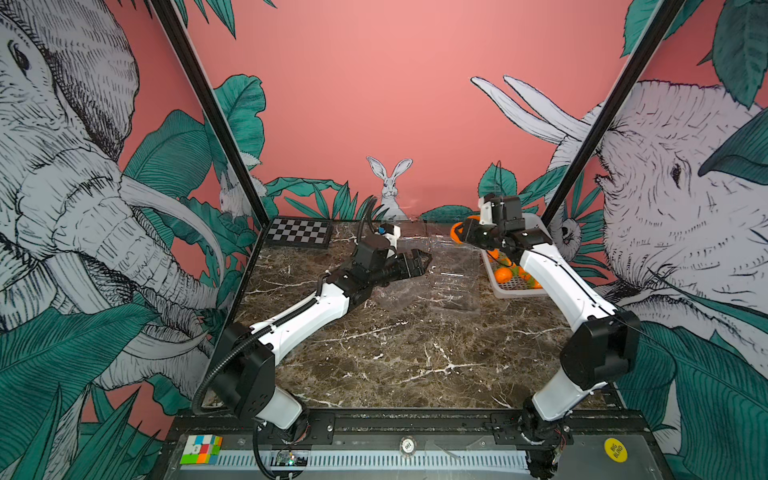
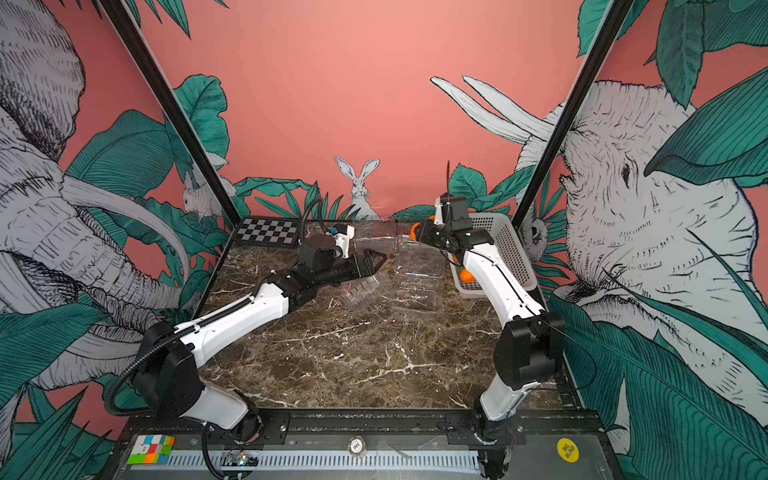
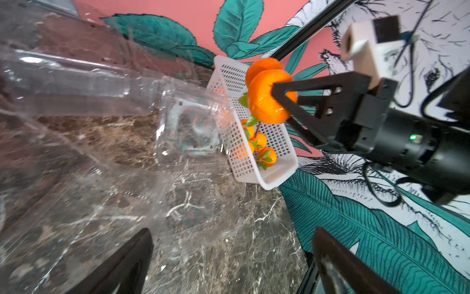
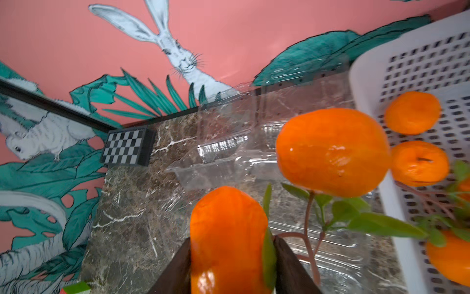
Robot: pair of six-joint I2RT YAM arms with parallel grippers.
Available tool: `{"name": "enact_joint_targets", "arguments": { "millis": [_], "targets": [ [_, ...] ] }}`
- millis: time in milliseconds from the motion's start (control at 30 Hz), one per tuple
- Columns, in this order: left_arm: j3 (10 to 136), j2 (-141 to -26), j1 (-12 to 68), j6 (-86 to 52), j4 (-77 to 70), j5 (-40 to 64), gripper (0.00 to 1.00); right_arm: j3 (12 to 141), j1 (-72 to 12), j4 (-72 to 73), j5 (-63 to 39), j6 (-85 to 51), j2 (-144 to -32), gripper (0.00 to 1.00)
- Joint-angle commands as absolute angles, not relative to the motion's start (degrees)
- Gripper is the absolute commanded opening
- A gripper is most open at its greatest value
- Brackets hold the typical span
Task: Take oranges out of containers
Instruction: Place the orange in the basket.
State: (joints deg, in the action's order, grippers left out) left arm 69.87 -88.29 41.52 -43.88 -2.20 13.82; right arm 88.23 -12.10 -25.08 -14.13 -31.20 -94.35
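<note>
My right gripper (image 4: pixel 232 239) is shut on an orange (image 4: pixel 226 216) and holds it in the air beside the white basket (image 4: pixel 368 76). A second orange (image 4: pixel 330 152) hangs from it on a leafy stem. In both top views the held orange (image 1: pixel 456 230) (image 2: pixel 414 230) is above the far end of the clear containers (image 1: pixel 453 274) (image 2: pixel 417 282). These containers lie open on the marble with no fruit visible inside. My left gripper (image 1: pixel 424 259) (image 3: pixel 233 230) is open, with nothing between its fingers, above the left part of the containers. In the left wrist view the held orange (image 3: pixel 264 101) sits at the right gripper (image 3: pixel 279 94).
The white perforated basket (image 1: pixel 515 293) stands at the back right and holds several oranges (image 1: pixel 503 274) with leaves. A checkerboard block (image 1: pixel 299 232) lies at the back left. The right forearm is in front of the basket. Walls close the table on three sides.
</note>
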Motion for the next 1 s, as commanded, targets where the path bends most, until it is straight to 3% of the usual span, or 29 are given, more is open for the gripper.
{"name": "enact_joint_targets", "arguments": {
  "millis": [0, 367, 967],
  "targets": [
    [74.64, -91.64, 43.65, -42.15, -2.76, 13.39, 0.99, 86.64, -7.63, -23.68, -14.53, -30.37, -92.20, 0.47],
    [85.65, -104.93, 46.32, -42.90, -4.20, 16.67, 0.99, 79.59, 4.05, -15.63, -8.64, -29.25, -93.06, 0.47],
    [97.27, -119.18, 46.31, -41.44, -2.25, 18.11, 0.99, 90.21, 10.06, -5.80, -13.40, -33.11, -115.84, 0.49]
  ]
}}
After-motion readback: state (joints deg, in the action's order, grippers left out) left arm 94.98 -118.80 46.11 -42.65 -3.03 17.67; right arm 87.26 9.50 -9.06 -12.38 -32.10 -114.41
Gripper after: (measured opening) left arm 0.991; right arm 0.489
